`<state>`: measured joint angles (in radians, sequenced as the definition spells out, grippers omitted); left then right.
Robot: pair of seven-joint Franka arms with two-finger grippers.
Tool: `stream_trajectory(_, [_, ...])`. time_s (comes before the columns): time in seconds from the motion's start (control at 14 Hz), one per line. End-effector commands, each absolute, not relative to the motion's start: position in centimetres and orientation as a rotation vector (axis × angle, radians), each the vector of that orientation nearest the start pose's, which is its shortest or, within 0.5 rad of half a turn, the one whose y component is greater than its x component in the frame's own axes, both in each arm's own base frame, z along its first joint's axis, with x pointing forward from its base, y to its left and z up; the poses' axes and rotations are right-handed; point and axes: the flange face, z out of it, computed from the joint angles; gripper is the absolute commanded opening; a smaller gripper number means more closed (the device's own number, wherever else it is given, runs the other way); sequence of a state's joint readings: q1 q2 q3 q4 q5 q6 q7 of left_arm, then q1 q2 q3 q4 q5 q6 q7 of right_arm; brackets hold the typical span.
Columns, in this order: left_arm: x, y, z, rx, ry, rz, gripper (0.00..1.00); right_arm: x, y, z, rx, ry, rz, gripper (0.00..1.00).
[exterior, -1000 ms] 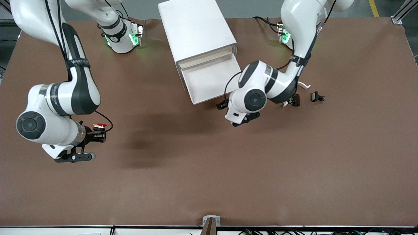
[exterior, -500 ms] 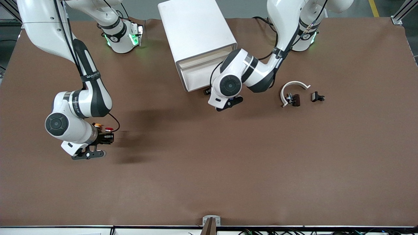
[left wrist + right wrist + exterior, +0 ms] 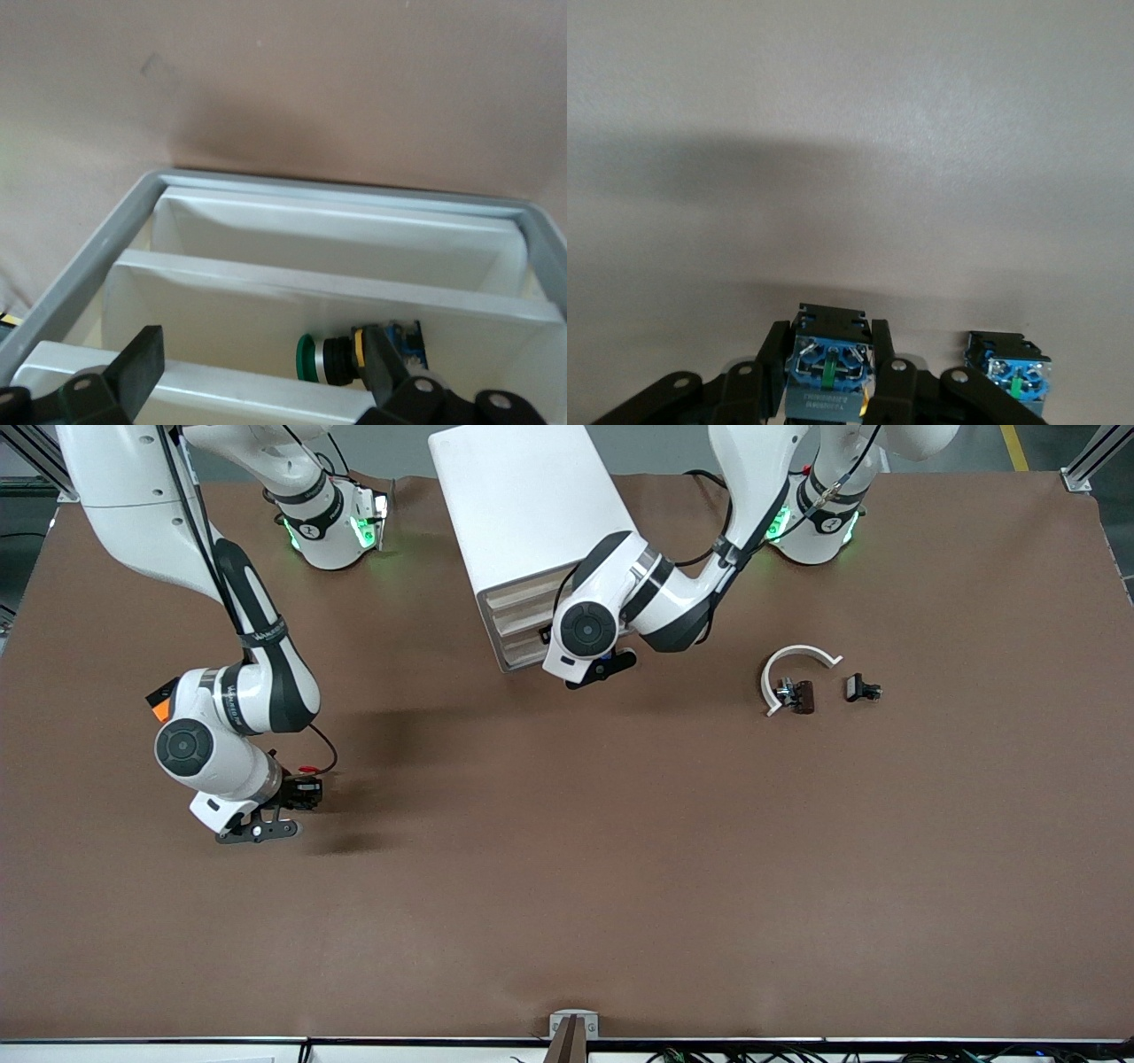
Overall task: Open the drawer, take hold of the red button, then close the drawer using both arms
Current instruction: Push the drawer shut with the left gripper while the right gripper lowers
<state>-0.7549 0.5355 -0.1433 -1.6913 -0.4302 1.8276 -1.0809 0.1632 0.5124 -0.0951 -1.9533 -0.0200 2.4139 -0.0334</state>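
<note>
- The closing step is in hand: the shallow white drawer with the beige front edge looks pushed in, level with the others in the white box cabinet. The left arm's wrist hides part of the front, so you cannot be sure it is fully home.
- The left gripper is right in front of the cabinet with its fingers spread wide apart and nothing between them. Its wrist camera looks into a drawer compartment where a green-capped button lies.
- The tiny push button with the round red cap is out of the drawer, toward the right arm's end of the table. The right gripper is clamped on its black body, low over the brown table.
- A second button with a blue base stands just beside it; its cap colour does not show.
- Next, I judge, you should check that the drawer is flush, then draw the left gripper straight away from the cabinet without catching a front edge.
- Writing: the held button has small print under its blue base, and the right arm has a strap with letters; neither can be read.
</note>
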Motion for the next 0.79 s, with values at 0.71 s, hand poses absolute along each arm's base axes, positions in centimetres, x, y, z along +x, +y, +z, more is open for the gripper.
stream_trajectory(0.71, [51.4,-41.8,35.1,-3.021,-0.871,0.724,1.0,59.9,2.9,20.0,-3.201,-0.205,0.074,0.29])
